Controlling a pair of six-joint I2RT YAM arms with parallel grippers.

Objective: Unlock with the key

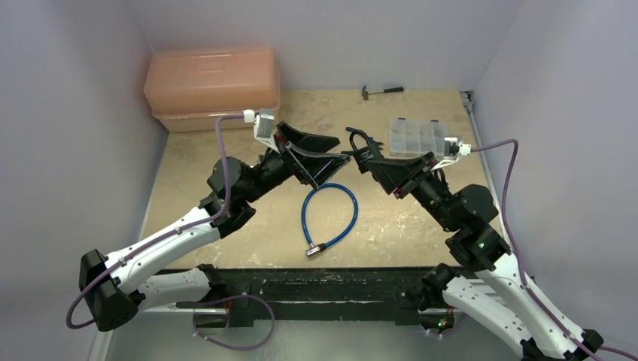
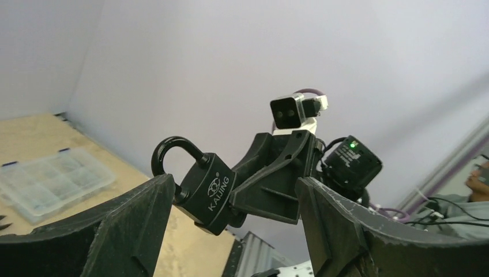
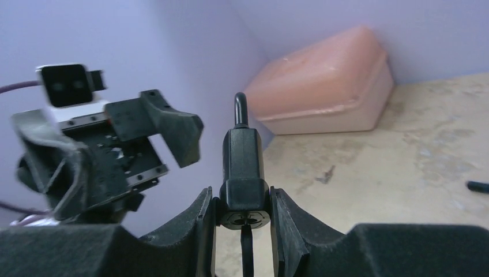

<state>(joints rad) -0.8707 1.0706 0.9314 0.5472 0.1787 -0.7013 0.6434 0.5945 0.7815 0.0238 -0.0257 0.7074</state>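
Note:
My right gripper (image 3: 243, 199) is shut on the body of a small black padlock (image 3: 243, 153), held above the table with its curved shackle pointing away. A thin black key (image 3: 247, 249) sticks out of the keyhole on the padlock's near end, between the fingers. In the left wrist view the same padlock (image 2: 209, 191), marked KAIJING, hangs in the right gripper's fingers (image 2: 271, 187). My left gripper (image 2: 230, 231) is open with nothing between its fingers, just short of the padlock. From above, the left gripper (image 1: 342, 149) faces the padlock (image 1: 362, 153) at mid-table.
A blue cable loop (image 1: 331, 214) with a metal end lies on the table below the grippers. A pink plastic box (image 1: 213, 86) stands at the back left. A clear compartment organiser (image 1: 417, 138) sits at the back right, a small hammer (image 1: 382, 91) behind it.

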